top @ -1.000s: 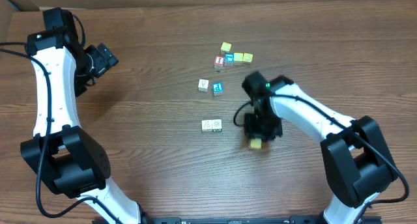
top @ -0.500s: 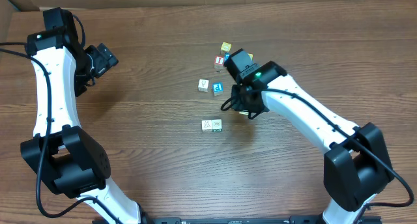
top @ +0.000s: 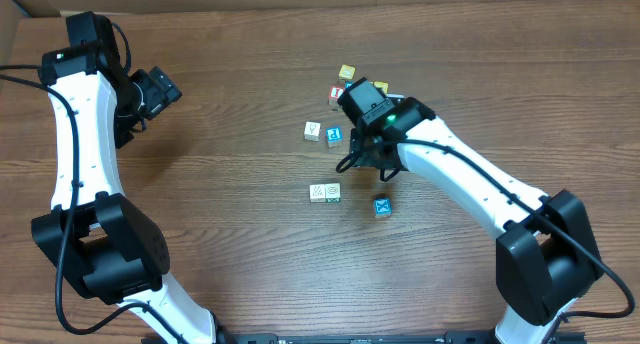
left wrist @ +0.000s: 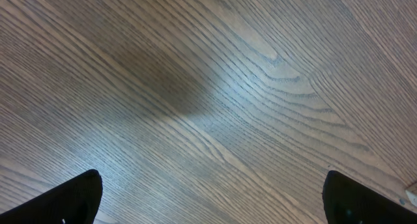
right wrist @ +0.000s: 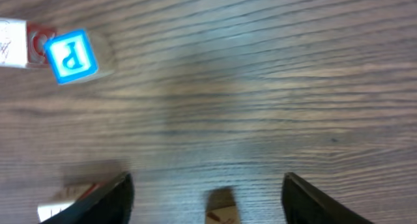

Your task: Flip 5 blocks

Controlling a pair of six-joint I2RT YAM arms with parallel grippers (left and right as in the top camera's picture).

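Blocks (top: 346, 72) lie scattered mid-surface (top: 230, 274), all loose on the wood. The right arm (top: 470, 174) reaches across among them, while the left arm (top: 75, 114) hangs well apart at the side. The left claw (left wrist: 218, 201) gapes over bare wood. The right claw (right wrist: 207, 182) stands wide too, gripping nothing. A blue-topped block (top: 382, 206) sits alone near it, probably one flip done. The blue P block (right wrist: 70, 55), its white neighbour (top: 313, 131) and the white pair (top: 324, 192) look pending; no exact count can be read.

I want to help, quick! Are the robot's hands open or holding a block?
Left gripper: open, holding nothing.
Right gripper: open, holding nothing.
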